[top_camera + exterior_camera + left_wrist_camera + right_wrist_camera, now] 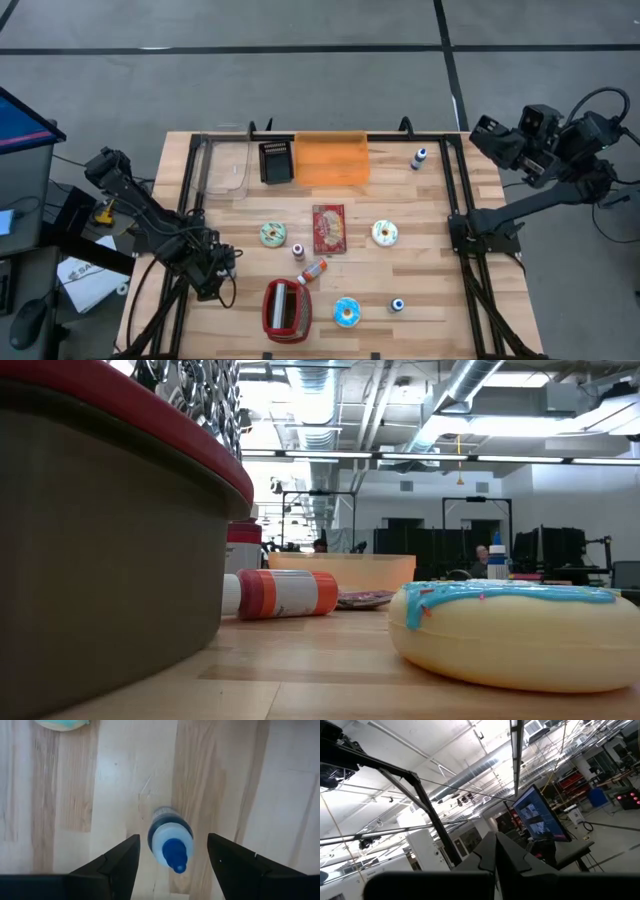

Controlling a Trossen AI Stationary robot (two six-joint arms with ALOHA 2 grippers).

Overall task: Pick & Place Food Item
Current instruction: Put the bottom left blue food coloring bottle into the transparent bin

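Two dark fingers (112,867) of the left gripper (172,865) stand wide around a blue-capped bottle (170,840) — not touching; right gripper (495,855) shut, raised off-table.

A red-rimmed container (110,510) fills the low view's left side, cut off by the frame and blocking the bench beyond. The blue-frosted donut (520,630) runs off the right edge. Background figures are too small to make out.

Pale matt wooden tabletop (420,210); glossy plastic donut (515,630), translucent orange plastic bin (331,160).
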